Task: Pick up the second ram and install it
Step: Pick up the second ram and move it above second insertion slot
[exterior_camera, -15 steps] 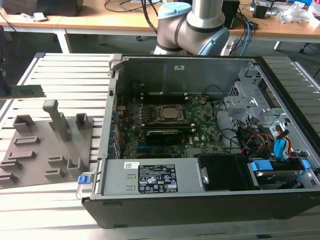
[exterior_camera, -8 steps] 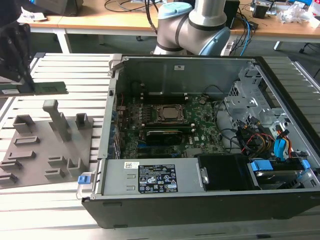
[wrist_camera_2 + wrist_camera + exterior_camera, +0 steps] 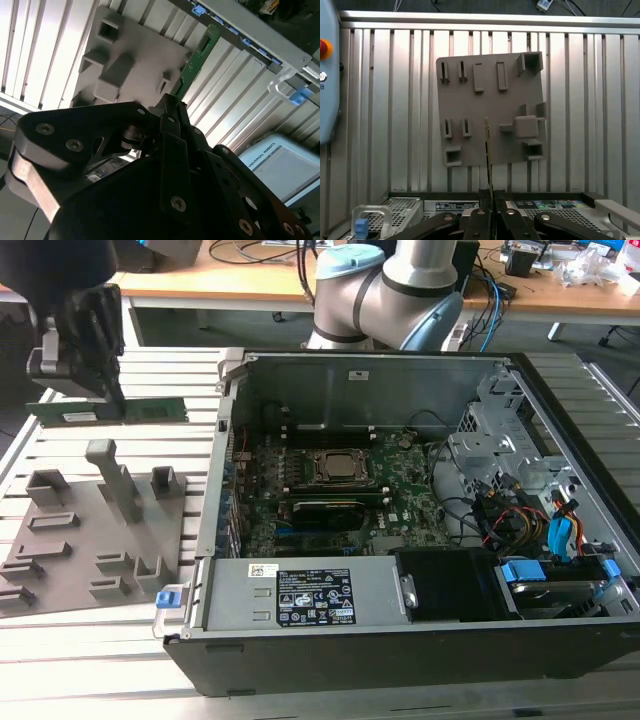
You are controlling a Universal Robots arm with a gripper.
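Pinching the second ram (image 3: 487, 145) across its two faces, the jaws of the gripper (image 3: 490, 200) are closed flat on the thin stick, which juts from between them edge-on in the first wrist view. The stick hangs level over the grey holder tray (image 3: 60, 550), apparently clear of the tray's slots and posts. An open computer case (image 3: 350, 380), motherboard (image 3: 400, 490) exposed, stands just beside the tray. Step in hand, as judged: pick-up made, installation not yet done, the stick being out of the tray and outside the case. Seating would call for the stick's long edge parallel to a free slot, then a straight press
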